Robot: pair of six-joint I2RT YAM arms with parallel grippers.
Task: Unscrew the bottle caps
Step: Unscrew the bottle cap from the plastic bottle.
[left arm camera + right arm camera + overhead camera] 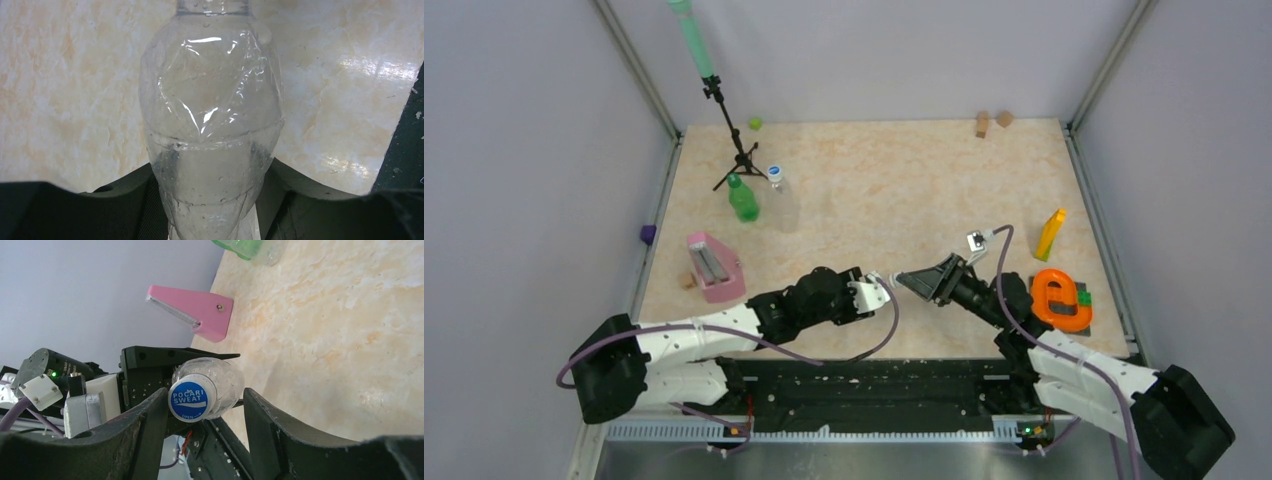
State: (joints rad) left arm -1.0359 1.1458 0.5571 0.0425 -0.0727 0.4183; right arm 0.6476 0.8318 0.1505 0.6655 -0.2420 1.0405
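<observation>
My left gripper (876,293) is shut on a clear bottle (212,125) and holds it on its side above the table, neck towards the right arm; its fingers (125,205) press the bottle's lower body. The bottle's blue cap (192,397), printed "Pocari Sweat", sits between the spread jaws of my right gripper (205,401), close to the left jaw, with a gap to the right one. My right gripper (909,282) is open. A green bottle (743,199) with a dark green cap (733,180) and a clear bottle (782,205) with a blue cap (774,171) stand at the back left.
A pink block (714,267) lies behind the left arm. A black tripod (739,150) stands behind the bottles. A yellow block (1051,234) and an orange ring-shaped object (1059,298) are at the right. Wooden blocks (992,121) and a lime lump (754,124) lie at the back.
</observation>
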